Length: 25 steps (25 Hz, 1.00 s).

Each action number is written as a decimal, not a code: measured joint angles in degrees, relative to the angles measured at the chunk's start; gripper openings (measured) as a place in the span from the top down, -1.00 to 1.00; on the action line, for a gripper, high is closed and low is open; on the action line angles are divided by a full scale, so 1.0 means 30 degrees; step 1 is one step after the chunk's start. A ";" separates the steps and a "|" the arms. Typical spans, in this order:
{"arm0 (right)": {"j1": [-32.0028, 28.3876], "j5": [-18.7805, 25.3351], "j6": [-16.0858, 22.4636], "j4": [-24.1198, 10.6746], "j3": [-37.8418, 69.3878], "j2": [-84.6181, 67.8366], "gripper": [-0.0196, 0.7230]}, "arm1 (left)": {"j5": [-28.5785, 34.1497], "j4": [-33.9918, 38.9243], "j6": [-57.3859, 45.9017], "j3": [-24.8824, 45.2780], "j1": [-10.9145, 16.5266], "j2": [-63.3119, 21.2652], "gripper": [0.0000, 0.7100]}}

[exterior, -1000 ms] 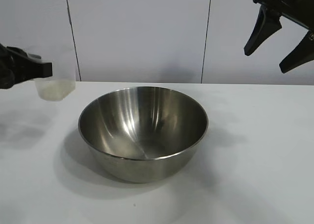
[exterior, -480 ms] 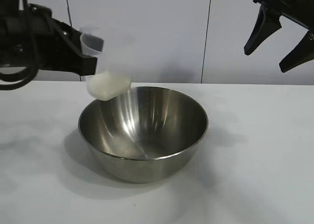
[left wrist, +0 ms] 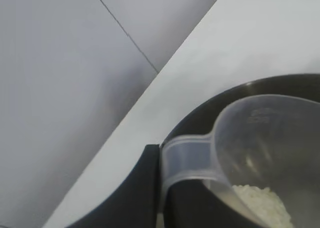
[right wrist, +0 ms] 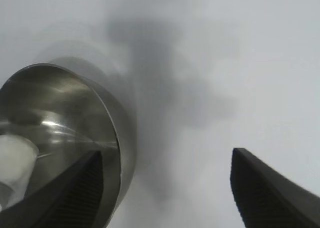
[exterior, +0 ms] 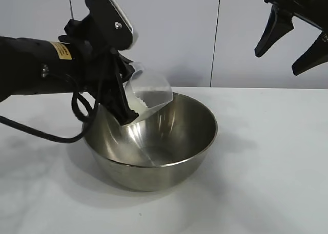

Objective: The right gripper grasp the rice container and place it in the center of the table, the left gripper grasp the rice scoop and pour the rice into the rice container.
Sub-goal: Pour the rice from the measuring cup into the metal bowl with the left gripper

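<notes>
The steel rice container (exterior: 154, 147) stands in the middle of the white table (exterior: 266, 167). My left gripper (exterior: 125, 113) is shut on the handle of the clear rice scoop (exterior: 148, 93) and holds it tilted over the container's left rim. White rice (exterior: 141, 100) lies in the scoop's lower side. In the left wrist view the scoop (left wrist: 265, 138) hangs over the container with rice (left wrist: 262, 205) in it, its handle (left wrist: 187, 155) between the jaws. My right gripper (exterior: 292, 49) is open and empty, high at the right; in its wrist view (right wrist: 167, 188) the container (right wrist: 65, 118) shows below.
A grey panelled wall (exterior: 169, 34) stands behind the table. A black cable (exterior: 46, 134) loops down from the left arm near the container's left side.
My left arm has swung right from the table's left edge with the scoop, brought it over the container's rim and tipped it. The right arm has not moved.
</notes>
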 joint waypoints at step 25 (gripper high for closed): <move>0.0000 -0.0024 0.0000 0.0000 0.0000 0.0000 -0.39 | -0.0152 -0.1857 2.5775 -0.0060 -0.2036 0.0000 0.99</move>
